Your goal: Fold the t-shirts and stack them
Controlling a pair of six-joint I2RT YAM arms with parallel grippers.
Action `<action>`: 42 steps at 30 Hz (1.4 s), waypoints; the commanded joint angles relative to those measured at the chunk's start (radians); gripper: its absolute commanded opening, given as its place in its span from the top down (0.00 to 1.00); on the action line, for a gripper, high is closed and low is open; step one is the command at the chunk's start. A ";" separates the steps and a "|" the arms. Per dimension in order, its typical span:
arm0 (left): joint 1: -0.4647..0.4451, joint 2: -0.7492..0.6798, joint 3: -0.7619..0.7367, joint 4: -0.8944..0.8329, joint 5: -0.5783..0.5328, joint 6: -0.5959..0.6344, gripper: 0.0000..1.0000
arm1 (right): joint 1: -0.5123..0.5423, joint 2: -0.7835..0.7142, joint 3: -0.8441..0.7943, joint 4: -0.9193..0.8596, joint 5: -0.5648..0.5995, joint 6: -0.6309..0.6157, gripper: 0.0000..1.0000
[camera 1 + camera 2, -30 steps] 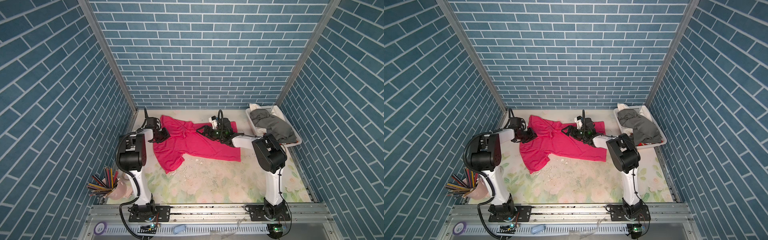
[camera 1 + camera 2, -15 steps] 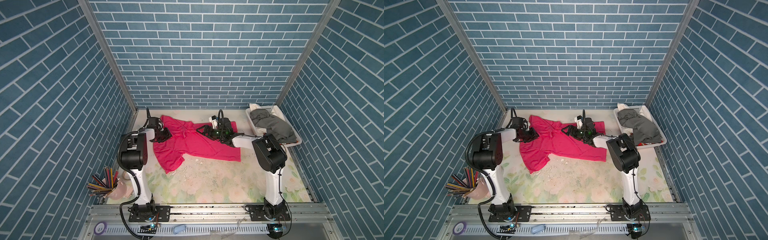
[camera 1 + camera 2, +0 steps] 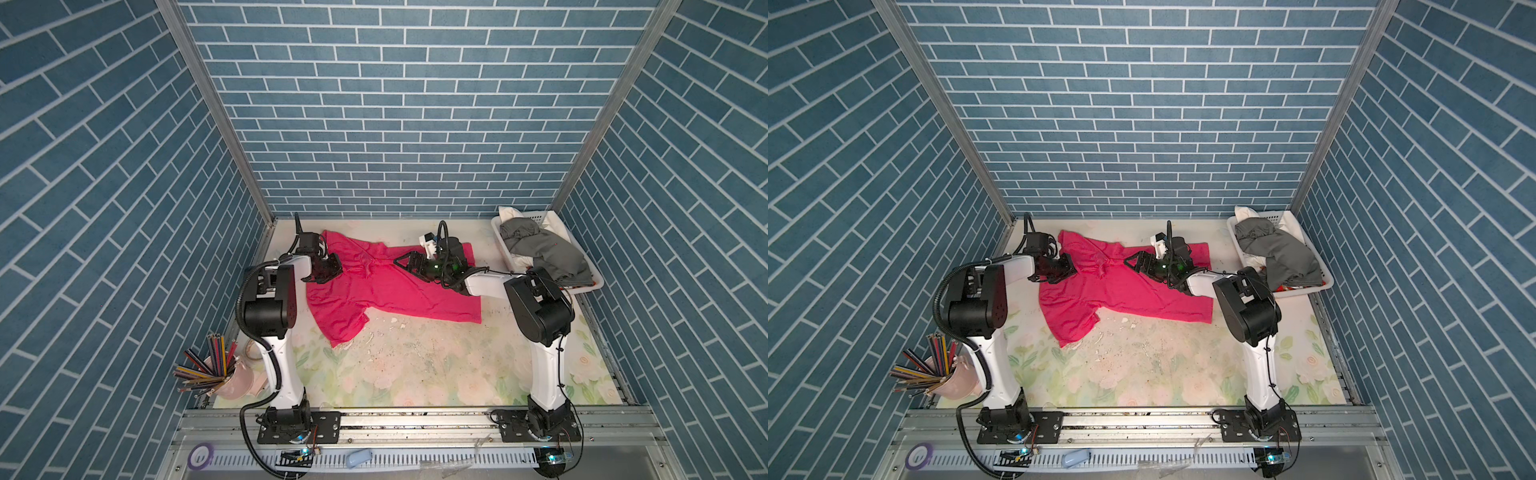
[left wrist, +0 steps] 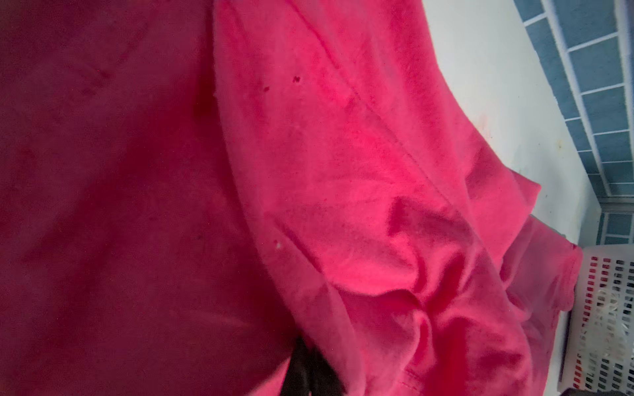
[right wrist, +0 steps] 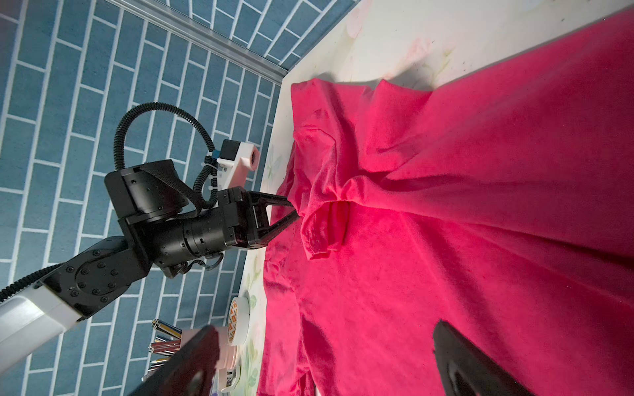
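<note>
Blue-tiled walls [image 3: 374,124] enclosed the counter [image 3: 415,374]. Left tool [image 5: 295,213] was clamped on the shirt [image 3: 395,291] edge, probably to flatten it; right tool [image 5: 326,327] hung open over it, ready to assist.

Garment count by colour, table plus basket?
pink t-shirt: 1, spread on the table
grey t-shirt: 1, on top in the basket
white t-shirt: 1, partly covered
red t-shirt: 1, only a scrap shows under the grey
Total: 4 visible; more could be hidden in the basket.
</note>
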 commanded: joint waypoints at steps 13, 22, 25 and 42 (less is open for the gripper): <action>0.001 -0.108 -0.018 -0.252 -0.051 -0.002 1.00 | -0.035 0.037 0.096 -0.098 0.018 -0.070 0.02; 0.028 -0.114 -0.002 -0.355 -0.143 0.047 1.00 | -0.096 0.020 0.055 -0.136 0.049 -0.121 0.02; 0.051 -0.148 -0.021 -0.357 -0.162 0.051 1.00 | -0.116 -0.005 0.030 -0.156 0.062 -0.145 0.02; 0.065 -0.283 0.059 -0.348 -0.153 -0.001 0.14 | -0.270 -0.162 -0.032 -0.285 0.149 -0.270 0.02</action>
